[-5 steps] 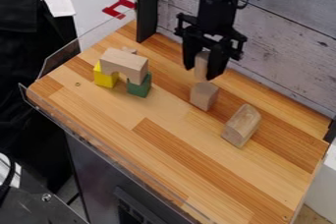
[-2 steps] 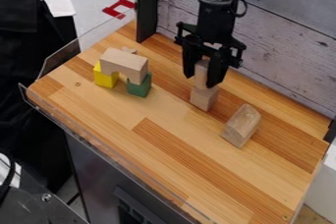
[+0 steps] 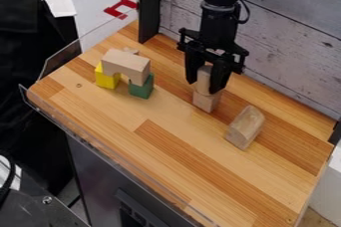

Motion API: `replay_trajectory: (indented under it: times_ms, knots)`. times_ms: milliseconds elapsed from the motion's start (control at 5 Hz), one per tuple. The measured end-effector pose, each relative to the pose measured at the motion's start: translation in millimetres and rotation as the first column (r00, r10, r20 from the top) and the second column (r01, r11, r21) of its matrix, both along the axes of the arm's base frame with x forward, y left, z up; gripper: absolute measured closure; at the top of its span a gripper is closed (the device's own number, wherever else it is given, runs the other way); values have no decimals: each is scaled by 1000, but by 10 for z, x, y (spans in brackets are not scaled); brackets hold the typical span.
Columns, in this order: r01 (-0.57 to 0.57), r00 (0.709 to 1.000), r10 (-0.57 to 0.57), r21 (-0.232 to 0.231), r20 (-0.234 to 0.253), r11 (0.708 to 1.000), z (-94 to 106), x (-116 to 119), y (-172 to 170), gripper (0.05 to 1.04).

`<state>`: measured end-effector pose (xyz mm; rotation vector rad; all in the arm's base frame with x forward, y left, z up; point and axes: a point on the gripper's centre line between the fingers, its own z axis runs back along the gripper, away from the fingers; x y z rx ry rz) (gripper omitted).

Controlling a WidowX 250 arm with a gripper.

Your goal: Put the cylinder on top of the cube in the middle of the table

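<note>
Cylinder, gripped in the tool: settle it upright, centred on the cube, then release evenly and rise straight.

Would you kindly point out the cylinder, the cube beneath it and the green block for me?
Cylinder (image 3: 205,77): camera view, on its side, between the fingers.
Cube (image 3: 206,102): camera view, on its front, below the cylinder.
Green block (image 3: 142,88): camera view, on its front face.

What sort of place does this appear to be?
Probably a robot lab's test station: a robot arm over a wooden tabletop, with toy building blocks on it.
</note>
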<state>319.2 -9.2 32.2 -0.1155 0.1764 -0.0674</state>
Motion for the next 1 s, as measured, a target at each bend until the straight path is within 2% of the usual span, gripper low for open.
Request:
replay_trajectory:
  times_ms: [200,400,600,800,1000]
  knots:
    - [-4,1000,4,-1,-16,1000,-52,-62,-10,462]
    - [-23,1000,23,2,-7,1000,-71,-56,-11,166]
    - [-90,996,90,20,5,996,-116,-61,-11,75]
    - [-126,991,125,25,52,992,-134,-50,-5,84]
    - [-102,992,98,46,84,994,240,-2,70,84]
